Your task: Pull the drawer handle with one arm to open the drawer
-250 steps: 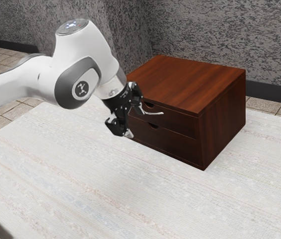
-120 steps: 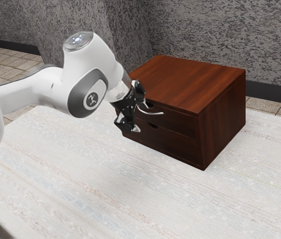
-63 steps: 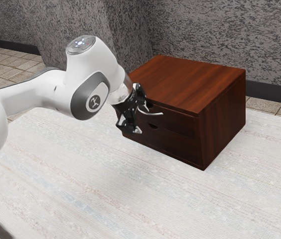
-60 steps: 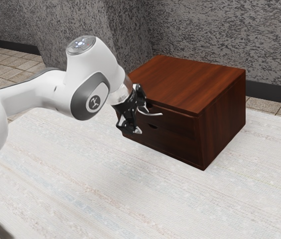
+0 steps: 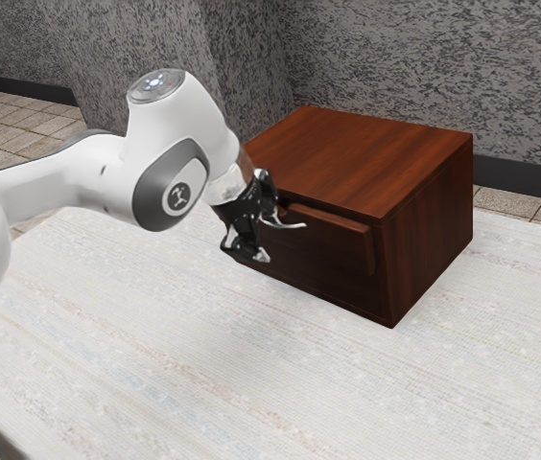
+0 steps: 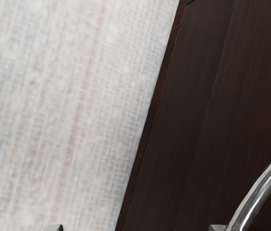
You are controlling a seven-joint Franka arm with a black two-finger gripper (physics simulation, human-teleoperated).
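My jaws look spread, resting against the handle (image 5: 290, 225) rather than pinching it, though I can't be sure from here. The top drawer (image 5: 333, 244) stands slightly out of the cabinet (image 5: 366, 163) on the worktop (image 5: 251, 364).

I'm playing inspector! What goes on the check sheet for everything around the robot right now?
Surface: table under a pale woven cloth.
Job's things: dark wooden cabinet with two drawers. The top drawer stands partly out of the front and carries a silver handle. The lower drawer looks shut.
Clutter: nothing seen.
Grippers: end effector open, at the end of the handle nearest the arm.
Cables: nothing seen.
Surroundings: rough grey wall, tiled floor, dark skirting.
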